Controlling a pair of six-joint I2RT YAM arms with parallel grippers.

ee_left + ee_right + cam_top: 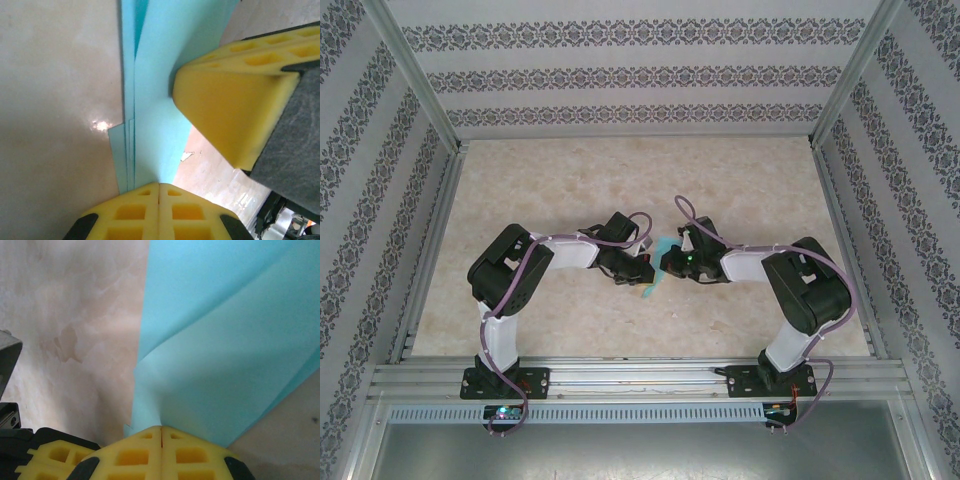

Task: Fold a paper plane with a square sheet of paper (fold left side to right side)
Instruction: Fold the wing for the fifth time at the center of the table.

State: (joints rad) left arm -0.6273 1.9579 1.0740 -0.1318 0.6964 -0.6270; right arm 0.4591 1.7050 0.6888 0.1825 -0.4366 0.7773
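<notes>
Two arms reach inward over the table (570, 190) in the top external view, and their wrists nearly meet at its middle. Between the left gripper (638, 270) and the right gripper (669, 263) shows a slim strip of light turquoise paper (655, 272). Most of it is hidden by the two dark wrist bodies, so its outline and its folds cannot be read from here. Neither can the set of either gripper's fingers, which are too small and too covered.

Closer in, the left wrist view shows the left gripper (159, 186) with its yellow foam fingers pressed flat together at the bottom edge, pinching the lower end of the paper (152, 90). The paper rises from that seam as several stacked layers with parallel edges and is cut off at the top of the frame. From the right a yellow finger (220, 110) of the right gripper presses against the paper's side. Whether its partner sits behind it cannot be told in this view.

Lastly, in the right wrist view the right gripper (161, 429) also has its fingers closed tight, with the paper (225, 340) coming up out of the seam between them. Creases run slantwise across the sheet, which runs off the top and right edges. A dark part (7, 360) at the left edge is cut off and cannot be identified.
</notes>
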